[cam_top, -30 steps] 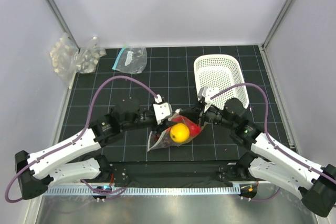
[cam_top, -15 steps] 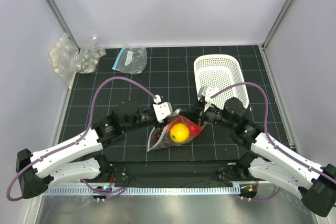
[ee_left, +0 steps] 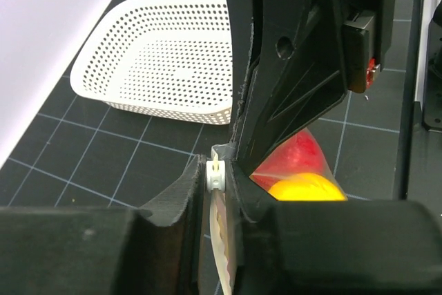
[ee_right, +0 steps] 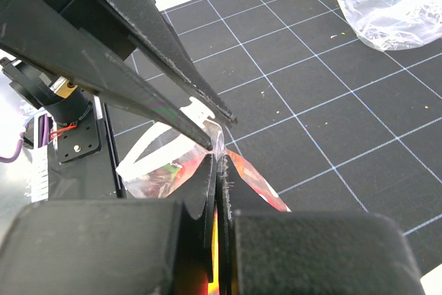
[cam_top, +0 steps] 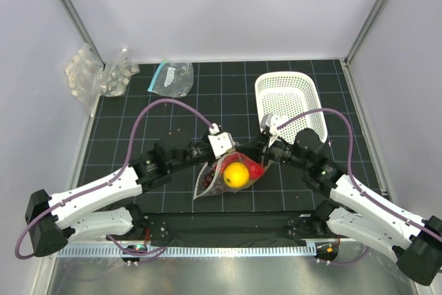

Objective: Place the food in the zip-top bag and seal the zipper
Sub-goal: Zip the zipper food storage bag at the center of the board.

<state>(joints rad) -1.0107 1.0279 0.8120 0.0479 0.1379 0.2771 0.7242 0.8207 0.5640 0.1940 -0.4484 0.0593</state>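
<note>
The zip-top bag [cam_top: 215, 183] is held up between my two grippers. Inside it I see a round yellow fruit [cam_top: 237, 174], a round red fruit [cam_top: 256, 169] and dark purple grapes [cam_top: 210, 180]. My left gripper [cam_top: 230, 152] is shut on the white slider [ee_left: 217, 173] of the zipper [ee_left: 224, 240] at the bag's mouth edge. My right gripper [cam_top: 253, 154] is shut on the bag's rim [ee_right: 219, 144], almost touching the left fingers [ee_right: 166, 112]. The yellow fruit [ee_left: 307, 190] and the red fruit [ee_left: 302, 155] show through the plastic in the left wrist view. Banana and chili are hidden.
A white basket [cam_top: 290, 101] stands behind the right arm, seen also in the left wrist view [ee_left: 159, 60]. A clear bag with a teal strip [cam_top: 171, 77] and bumpy clear packs [cam_top: 97, 77] lie at the back left. The teal-strip bag [ee_right: 394, 8] shows in the right wrist view.
My left gripper has slid to the right along the bag's mouth, closing on the right gripper. The right arm and the bag have stayed put.
</note>
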